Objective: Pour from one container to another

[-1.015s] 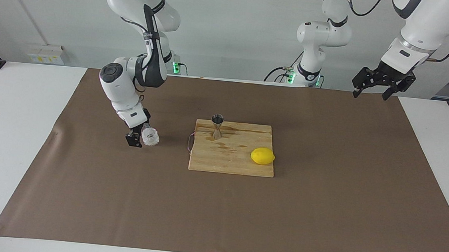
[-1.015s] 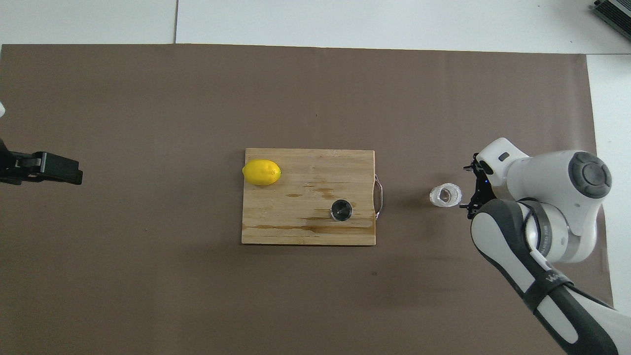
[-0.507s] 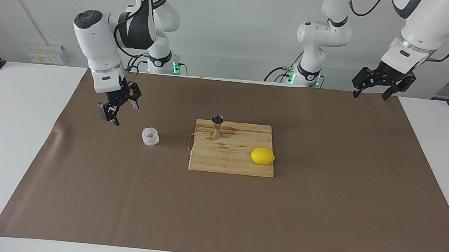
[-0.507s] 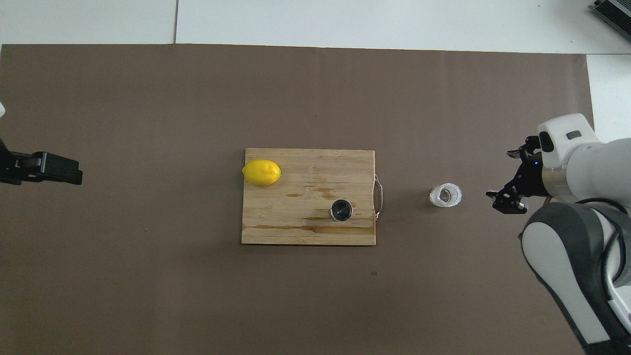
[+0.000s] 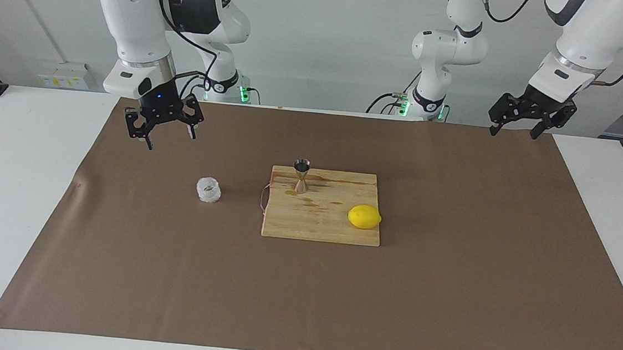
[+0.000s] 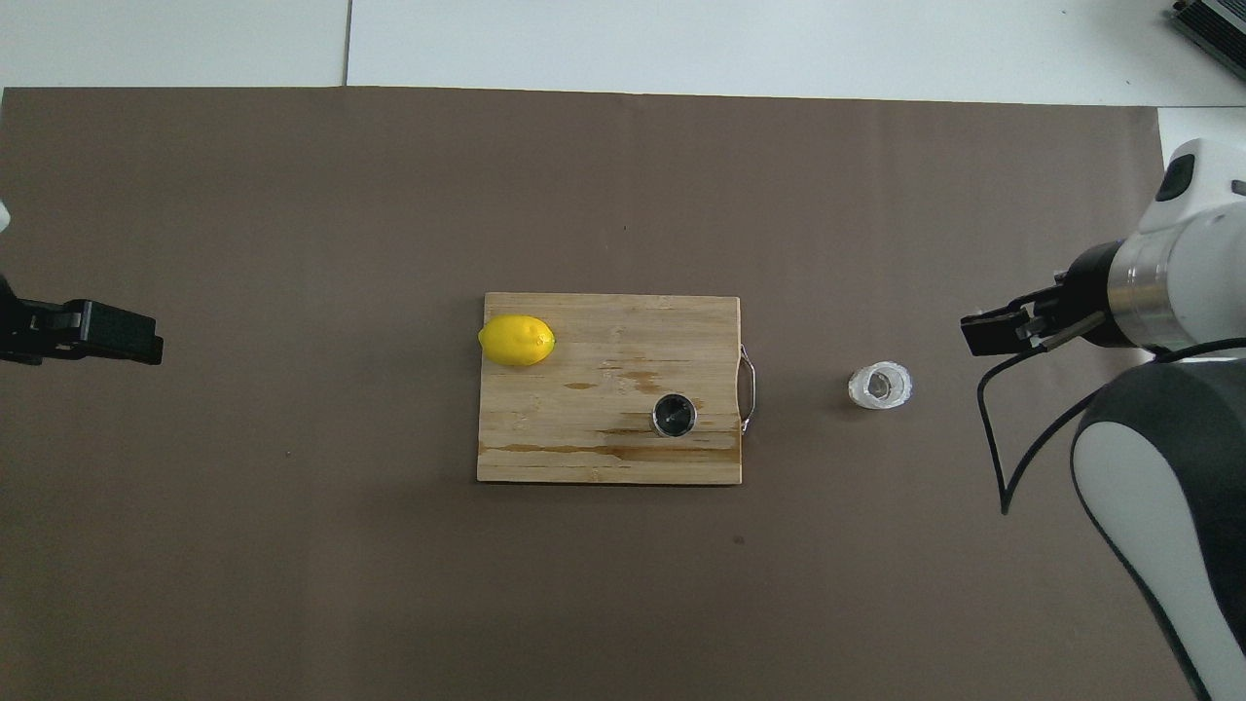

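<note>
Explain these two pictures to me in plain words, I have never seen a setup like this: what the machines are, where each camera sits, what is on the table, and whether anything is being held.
These are two robot arms at one table, each ending in a two-fingered gripper. One picture faces the robots from across the table; the other looks almost straight down from above the table.

On the brown mat lies a wooden cutting board. On it stand a small metal jigger and a lemon. A clear glass cup stands on the mat, beside the board, toward the right arm's end.

Nothing is held. The right gripper hangs open in the air over the mat near the cup. The left gripper waits, open, raised over its own end.
</note>
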You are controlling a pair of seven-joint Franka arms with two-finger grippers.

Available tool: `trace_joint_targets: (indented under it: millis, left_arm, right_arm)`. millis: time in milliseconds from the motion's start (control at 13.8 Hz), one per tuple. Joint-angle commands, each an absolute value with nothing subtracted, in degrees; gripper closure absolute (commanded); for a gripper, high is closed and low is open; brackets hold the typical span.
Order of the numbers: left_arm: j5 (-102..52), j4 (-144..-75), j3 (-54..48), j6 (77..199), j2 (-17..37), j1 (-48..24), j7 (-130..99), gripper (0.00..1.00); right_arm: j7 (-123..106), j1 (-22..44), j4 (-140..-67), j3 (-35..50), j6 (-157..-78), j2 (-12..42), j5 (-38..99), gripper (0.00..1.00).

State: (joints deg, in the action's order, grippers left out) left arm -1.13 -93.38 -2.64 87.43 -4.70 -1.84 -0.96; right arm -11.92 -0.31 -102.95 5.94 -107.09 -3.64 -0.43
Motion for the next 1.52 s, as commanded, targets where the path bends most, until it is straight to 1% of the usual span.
trace_joint_targets:
  millis: [0, 290, 507, 580, 942, 1450]
  left_arm:
    - [-0.6, -94.9, -2.9, 87.1, -6.3, -1.2, -0.4, 0.00]
    - [-0.6, -94.9, -2.9, 87.1, -6.3, -1.2, -0.4, 0.00]
    - [-0.6, -94.9, -2.9, 87.1, -6.3, -1.2, -0.4, 0.00]
    - [-0.6, -94.9, -2.9, 87.1, -6.3, -1.2, -0.4, 0.00]
    - [-0.6, -94.9, -2.9, 87.1, -6.3, -1.2, -0.4, 0.00]
    - [-0.6, -94.9, -2.9, 87.1, -6.3, -1.2, -0.4, 0.00]
  right_arm:
    - [2.3, 0.8, -92.1, 6.2, -98.2, 1.7, -1.2, 0.00]
    - [11.3, -0.3, -86.7, 5.7, -92.7, 2.2, 0.1, 0.00]
    - [12.7, -0.7, -87.4, 5.5, -87.0, -0.1, -0.1, 0.00]
    - [13.1, -0.8, -89.0, 5.5, -84.8, -1.2, -0.1, 0.00]
    - [12.7, -3.7, -90.9, 5.4, -87.1, -1.8, 2.3, 0.00]
    - [12.4, -3.6, -93.4, 5.4, -87.7, -3.1, 2.3, 0.00]
